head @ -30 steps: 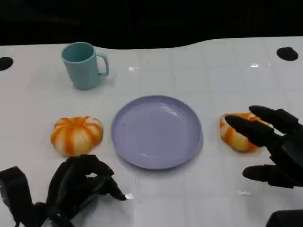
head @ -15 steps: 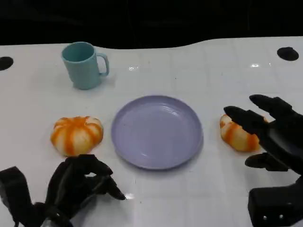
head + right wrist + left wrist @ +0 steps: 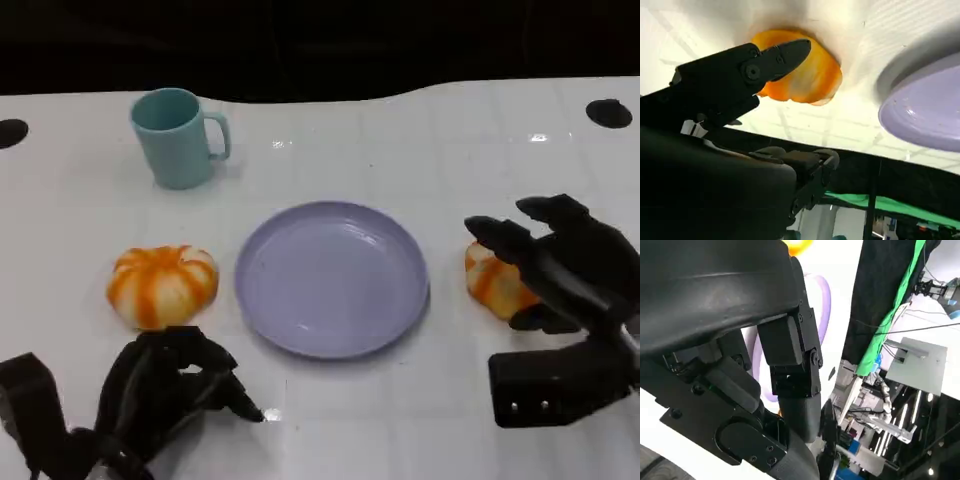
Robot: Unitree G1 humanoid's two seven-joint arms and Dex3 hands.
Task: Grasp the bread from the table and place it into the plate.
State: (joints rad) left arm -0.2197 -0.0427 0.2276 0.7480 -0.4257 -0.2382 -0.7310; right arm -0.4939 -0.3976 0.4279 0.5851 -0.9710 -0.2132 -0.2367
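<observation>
Bread (image 3: 492,281) lay on the table (image 3: 400,130) just right of the plate (image 3: 332,277). I judged the step as reach-to-grasp: my right hand (image 3: 560,268) hovered over it, fingers spread, nothing clamped. Next I needed to close, lift, and carry it left.

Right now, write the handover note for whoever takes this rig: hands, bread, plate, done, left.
Right hand: open, fingers spread over the bread on the plate's right; not closed on it, contact unclear.
Left hand: fingers curled in, holding nothing, low at the near edge of the table.
Purple plate: centre of the table, nothing in it.
A second bread lies left of the plate, untouched; a teal mug stands farther back.
Done: the right hand's approach.
Left: grasp the bread, lift it, set it in the plate.
</observation>
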